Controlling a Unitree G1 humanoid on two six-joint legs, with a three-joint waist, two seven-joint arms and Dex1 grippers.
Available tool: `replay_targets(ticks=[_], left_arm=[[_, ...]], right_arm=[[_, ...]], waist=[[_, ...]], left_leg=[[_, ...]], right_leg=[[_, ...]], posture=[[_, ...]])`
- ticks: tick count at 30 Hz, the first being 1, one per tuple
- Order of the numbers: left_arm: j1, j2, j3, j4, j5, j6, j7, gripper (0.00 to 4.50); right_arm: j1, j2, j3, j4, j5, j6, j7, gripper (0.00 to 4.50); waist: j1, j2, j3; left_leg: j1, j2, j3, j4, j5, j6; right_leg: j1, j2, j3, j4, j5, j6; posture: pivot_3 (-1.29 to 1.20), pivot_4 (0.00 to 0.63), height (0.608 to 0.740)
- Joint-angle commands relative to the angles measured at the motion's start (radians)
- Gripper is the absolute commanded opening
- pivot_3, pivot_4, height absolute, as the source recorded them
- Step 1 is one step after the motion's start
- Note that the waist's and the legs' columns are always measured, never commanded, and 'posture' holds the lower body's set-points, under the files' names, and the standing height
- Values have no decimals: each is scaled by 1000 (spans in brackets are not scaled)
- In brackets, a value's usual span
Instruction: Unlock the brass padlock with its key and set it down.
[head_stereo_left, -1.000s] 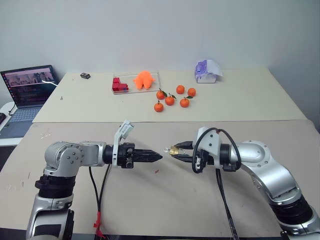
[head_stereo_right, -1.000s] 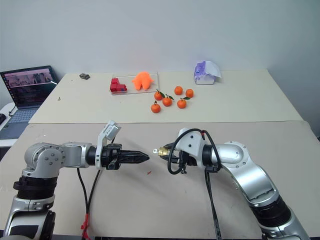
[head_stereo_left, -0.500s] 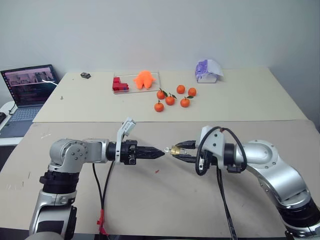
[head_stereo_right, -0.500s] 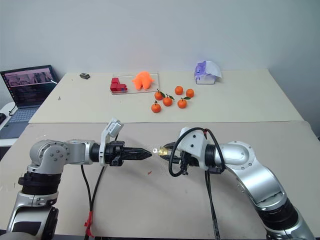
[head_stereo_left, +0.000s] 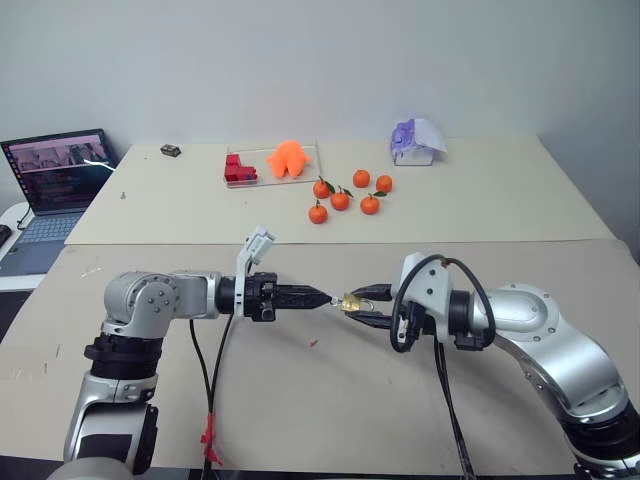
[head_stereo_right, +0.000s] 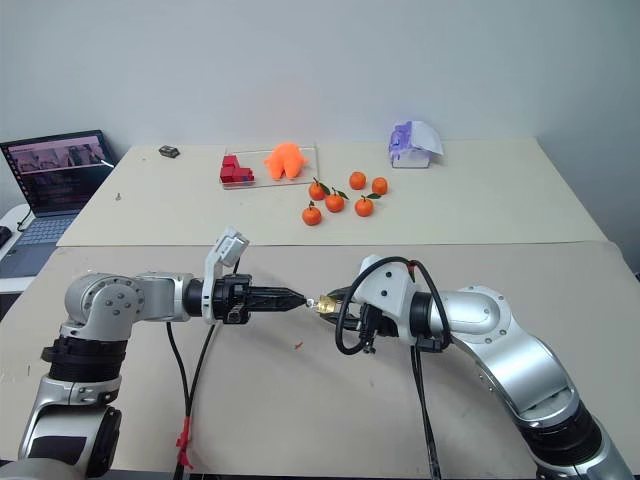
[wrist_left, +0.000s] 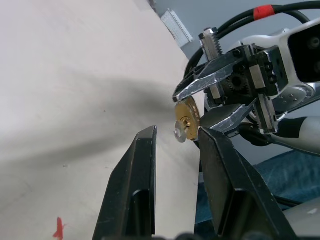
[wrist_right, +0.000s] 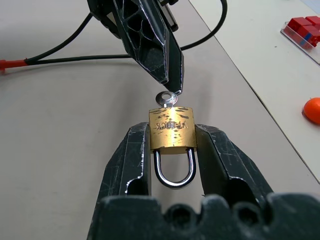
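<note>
Head views: my right hand (head_stereo_left: 352, 305) is clamped on the padlock (head_stereo_left: 350, 300), holding it in the air above the near bench (head_stereo_left: 330, 400), around centre of frame. Brass body faces my left hand (head_stereo_left: 322, 297), which comes in from 9 o'clock with its fingertips right at the lock's keyhole end. The key (head_stereo_right: 312, 299) sticks out of the lock toward that hand; tiny, barely readable here. On the far bench (head_stereo_left: 500, 200), toward 12 o'clock: six tangerines (head_stereo_left: 341, 199), a clear tray (head_stereo_left: 270, 168) with red blocks (head_stereo_left: 237, 168) and an orange toy (head_stereo_left: 288, 158), a purple and white thing (head_stereo_left: 414, 142) at 1 o'clock, a small dark box (head_stereo_left: 170, 151). Laptop (head_stereo_left: 55, 180) at 10 o'clock, off the bench edge.

Left wrist view: my two left fingers (wrist_left: 136, 190) stand slightly apart, nothing between them. Just past the tips is the padlock's keyhole face (wrist_left: 187, 115), with the key's round bow (wrist_left: 179, 134) projecting from it. Right hand's metal pads pinch the lock on both sides.

Right wrist view: both right fingers (wrist_right: 131, 165) press the brass body's sides, shackle (wrist_right: 174, 170) closed and pointing back toward my wrist. Key seated in the far end; the left hand's fingertip touches the key bow, or sits just beside it, can't tell which.
</note>
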Motion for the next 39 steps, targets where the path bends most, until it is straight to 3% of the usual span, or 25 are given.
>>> replay_targets(ticks=[1,15,20,30,39], left_arm=[[-12,-2,14,-17,-8,-16,-12,1354],[5,-18,13,-29,-19,-1,-5,1354],[2,-21,13,-26,-18,-1,-8,104],[14,6,-40,-66,26,-59,-58,104],[32,69,-164,-151,193,-363,-245,104]], right_arm=[[-5,3,-12,-39,13,-3,-16,918],[-21,-2,-10,-40,24,-1,-28,918],[-23,-3,-11,-43,27,4,-31,918],[-25,-5,-16,-44,33,10,-34,918],[-30,-7,-22,-49,47,29,-38,918]], waist=[[0,0,0],[0,0,0],[0,0,0],[0,-1,0],[1,-1,0]], left_leg=[[0,0,0,0,0,0],[0,0,0,0,0,0],[0,0,0,0,0,0],[0,0,0,0,0,0],[0,0,0,0,1,-1]], right_leg=[[0,0,0,0,0,0],[0,0,0,0,0,0],[0,0,0,0,0,0],[0,0,0,0,0,0],[-2,0,0,-1,0,0]], posture=[[0,150,735],[0,150,735],[0,150,735],[0,150,735],[0,150,735]])
